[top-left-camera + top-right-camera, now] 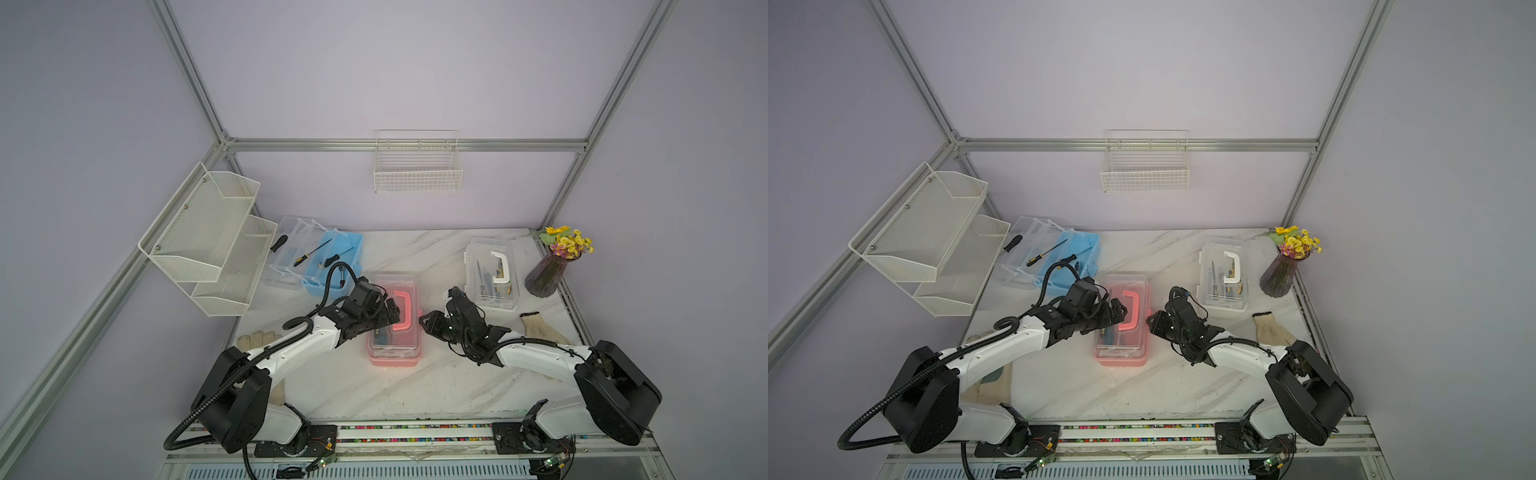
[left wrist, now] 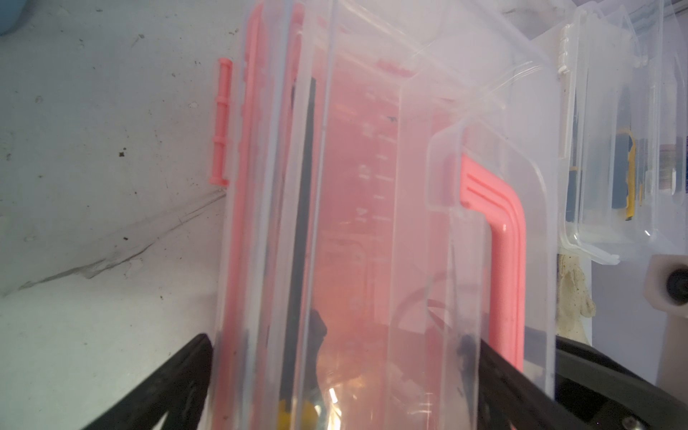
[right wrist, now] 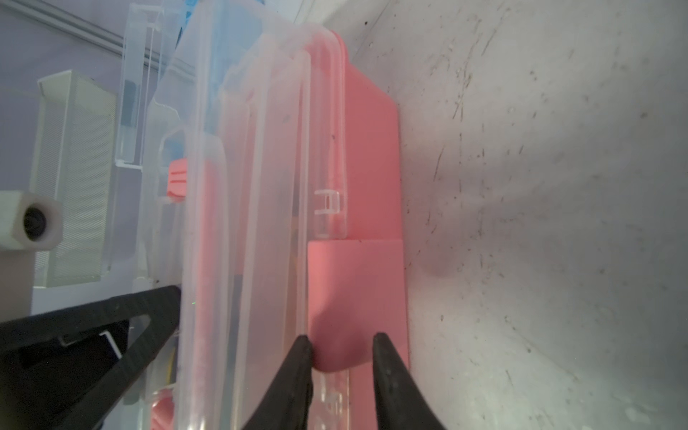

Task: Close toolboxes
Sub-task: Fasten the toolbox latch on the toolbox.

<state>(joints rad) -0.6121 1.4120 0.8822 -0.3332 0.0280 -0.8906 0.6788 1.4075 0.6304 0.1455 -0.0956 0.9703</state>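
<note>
The marble table (image 1: 436, 386) is bare on the side of both jaws nearer the robot's bases, the widest open room. Its far edge meets the lilac wall, and its right edge runs along the frame.

On the wall past the left jaws hangs one two-tier mesh shelf (image 1: 208, 237). One wire basket (image 1: 417, 174) hangs high on the back wall.

There are three toolboxes. The pink toolbox (image 1: 392, 357) lies between the two sets of jaws, its clear lid down. The blue toolbox (image 1: 347, 245) sits beyond the left jaws with its lid thrown back and three screwdrivers (image 1: 311, 252) across it. The white toolbox (image 1: 478, 253) sits beyond the right jaws with its lid down.

One vase (image 1: 544, 278) of flowers stands beyond the right jaws, past the white toolbox. Two gloves lie flat: one (image 1: 540, 328) behind the right jaws and one (image 1: 253, 338) behind the left.

The left jaws stand wide apart across the pink lid, beside its handle (image 2: 506, 260). The right jaws stand slightly apart, and the fingertips (image 3: 303, 357) flank the rounded end of the pink latch (image 3: 353, 290).
</note>
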